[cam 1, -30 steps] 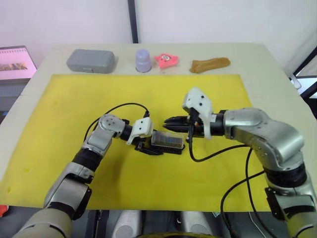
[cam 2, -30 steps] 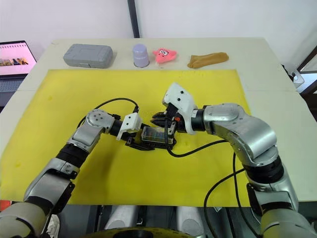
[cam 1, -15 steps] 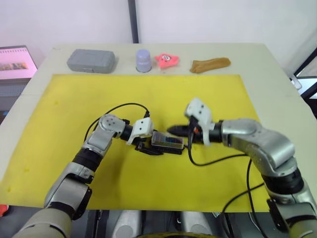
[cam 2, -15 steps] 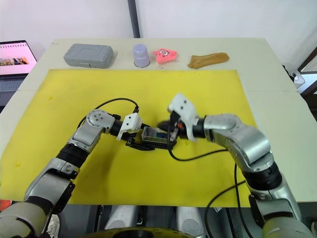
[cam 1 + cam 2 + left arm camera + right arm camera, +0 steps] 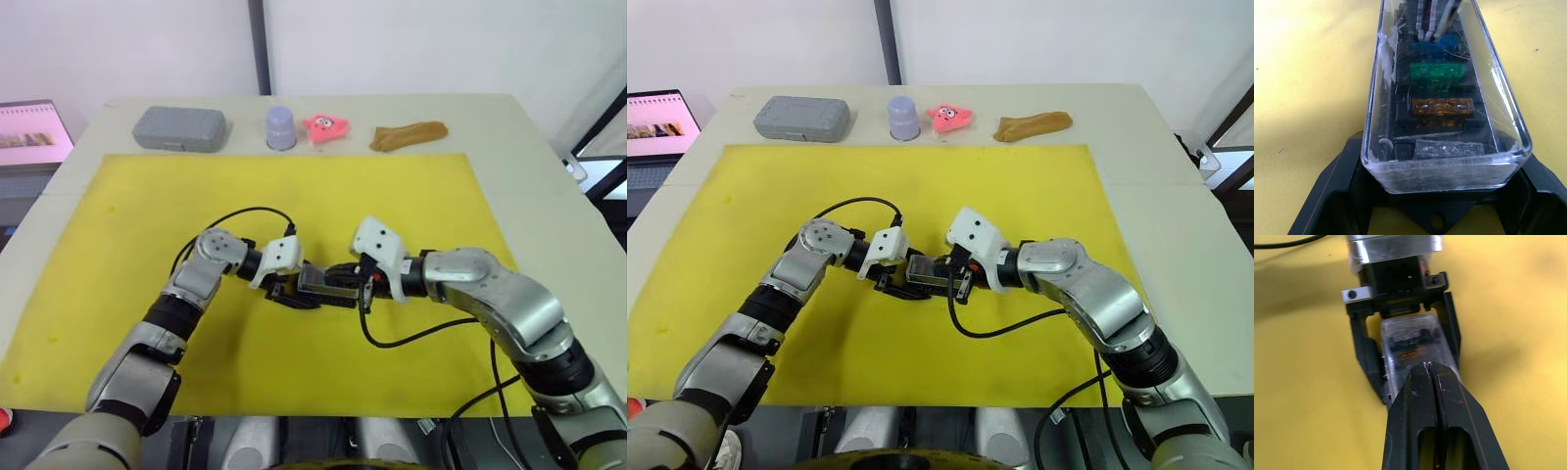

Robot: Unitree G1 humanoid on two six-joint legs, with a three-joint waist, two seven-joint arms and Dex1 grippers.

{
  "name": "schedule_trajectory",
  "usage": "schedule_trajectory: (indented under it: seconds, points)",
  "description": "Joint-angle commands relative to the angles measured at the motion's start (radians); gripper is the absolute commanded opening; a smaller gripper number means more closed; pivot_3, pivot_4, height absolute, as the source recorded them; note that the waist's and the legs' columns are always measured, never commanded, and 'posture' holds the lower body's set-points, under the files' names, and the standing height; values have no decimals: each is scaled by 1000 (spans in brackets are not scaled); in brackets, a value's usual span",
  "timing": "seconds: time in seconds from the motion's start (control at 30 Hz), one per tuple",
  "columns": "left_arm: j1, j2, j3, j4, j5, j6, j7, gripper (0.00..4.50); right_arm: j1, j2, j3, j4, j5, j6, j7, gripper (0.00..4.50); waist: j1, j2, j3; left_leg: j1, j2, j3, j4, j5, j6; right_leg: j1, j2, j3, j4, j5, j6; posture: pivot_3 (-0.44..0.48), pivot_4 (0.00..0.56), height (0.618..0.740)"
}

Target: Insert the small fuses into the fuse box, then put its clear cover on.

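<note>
Mid-mat, the black fuse box [image 5: 328, 285] lies on the yellow mat [image 5: 411, 196] with the clear cover [image 5: 1449, 112] sitting over it. Through the cover I see small fuses in a row: grey [image 5: 1449, 148], amber [image 5: 1442, 106], green [image 5: 1437, 72] and teal [image 5: 1442, 45]. My left gripper [image 5: 297, 288] is shut on the box's left end, one finger [image 5: 1365, 355] on each long side. My right gripper [image 5: 1429, 367] is shut, and its joined tips rest on top of the cover from the right.
Along the table's far edge stand a grey case [image 5: 179, 128], a lavender cup [image 5: 281, 127], a pink toy [image 5: 325, 125] and a brown lump [image 5: 409, 134]. A laptop screen [image 5: 27, 132] sits off the table's left side. Black cables loop beside both wrists.
My right gripper has come down and moved left, from above the box's right end onto the cover. The left gripper and the box have stayed in place.
</note>
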Motion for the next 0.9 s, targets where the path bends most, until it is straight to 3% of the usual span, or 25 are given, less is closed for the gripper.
schedule_trajectory:
  seconds: [0.03, 0.27, 0.5, 0.9]
  points:
    - [12, 11, -3, 1, 20, 20, 19, 2576, 21, -29, 56, -39, 6, 49, 24, 46, 1, 0, 0, 0, 0, 0, 0, 0, 0, 0, 0, 0, 0, 0, 0, 0, 150, 740]
    - [22, 13, -14, 2, 37, 4, 38, 2576, 59, -65, 160, 7, -71, 48, 11, 46, 0, 0, -1, 1, 0, 0, 0, 0, 0, 1, 0, 0, -1, 0, 0, 0, 150, 740]
    - [28, 20, -17, -3, 34, 5, 36, 2576, -62, 19, -69, 6, 64, 84, 33, 46, 1, 0, -2, 0, 0, 0, 0, 0, 0, 1, 0, 0, -1, 0, 0, 0, 150, 740]
    - [21, 15, -16, 2, 31, 3, 37, 2576, -45, 6, -32, 30, 54, 89, 35, 46, 2, 0, -2, -1, 0, 0, -1, 0, 0, 0, -2, 0, -2, 0, 0, 0, 150, 740]
